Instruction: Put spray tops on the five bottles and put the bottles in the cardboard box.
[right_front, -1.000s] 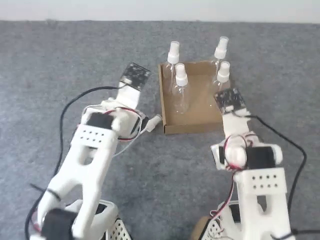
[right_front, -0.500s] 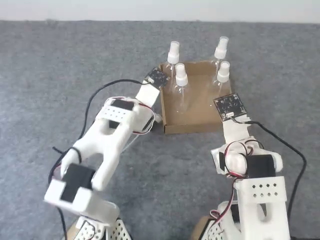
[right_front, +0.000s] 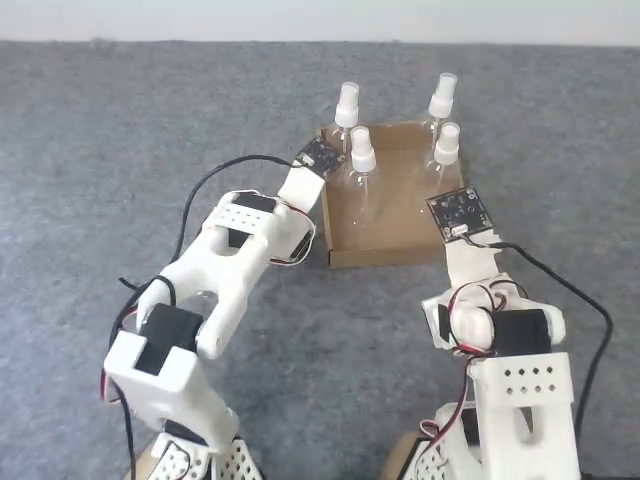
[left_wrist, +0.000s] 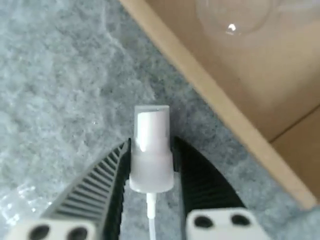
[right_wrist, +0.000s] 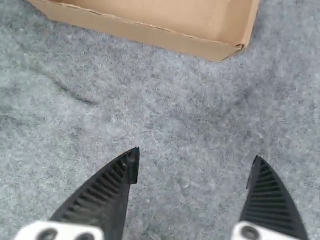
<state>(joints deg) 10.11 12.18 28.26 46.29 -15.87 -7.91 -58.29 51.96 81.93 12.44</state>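
Observation:
My left gripper (left_wrist: 150, 147) is shut on a white spray top (left_wrist: 150, 155), whose thin dip tube runs back between the fingers. It hangs just above the carpet beside the left wall of the cardboard box (left_wrist: 220, 105). The clear base of a bottle (left_wrist: 235, 15) shows inside that box. In the high view, several clear bottles with white spray tops stand at the box (right_front: 335, 255), two near its middle (right_front: 362, 165) (right_front: 445, 150) and two at its back (right_front: 347, 105) (right_front: 441, 95). My right gripper (right_wrist: 196, 159) is open over bare carpet, short of the box's near right corner (right_wrist: 235, 47).
Grey carpet covers the table all around the box. The left arm (right_front: 235, 255) stretches diagonally toward the box's left side, with a black cable (right_front: 200, 195) looping beside it. The right arm (right_front: 490, 320) stands in front of the box's right corner.
The left arm has swung right and stretched forward, closing on the spray top beside the box's left wall. The right arm drew back slightly from the box.

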